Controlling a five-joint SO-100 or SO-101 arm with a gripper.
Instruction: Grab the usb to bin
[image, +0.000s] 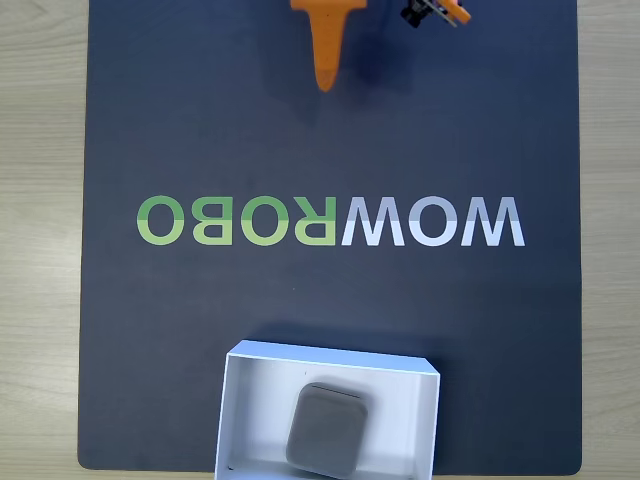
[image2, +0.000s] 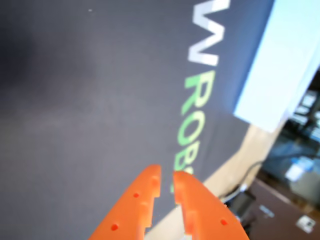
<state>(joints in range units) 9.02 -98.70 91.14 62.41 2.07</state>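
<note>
The usb (image: 326, 430) is lying flat inside the bin (image: 258, 392), slightly right of the bin's middle in the fixed view and turned a little askew to its walls. Nothing is touching it. It is sitting well apart from the hand (image: 327, 80), at the opposite end of the dark mat (image: 200, 120): the hand is hanging at the top edge of the fixed view, the bin at the bottom edge, with the green and white lettering (image: 330, 221) lying between them. The usb is lying almost straight across the mat from the hand's orange tip.

In the wrist view the hand (image2: 166, 179) is coming in from the bottom edge, its two orange fingers (image2: 135, 200) standing close together with only a narrow slit between the tips, pinching nothing. Beyond the fingers the mat is stretching away, and the bin's white wall (image2: 280, 65) is showing at the upper right, blurred.

The mat is resting on a light wood worktop (image: 40, 250).
</note>
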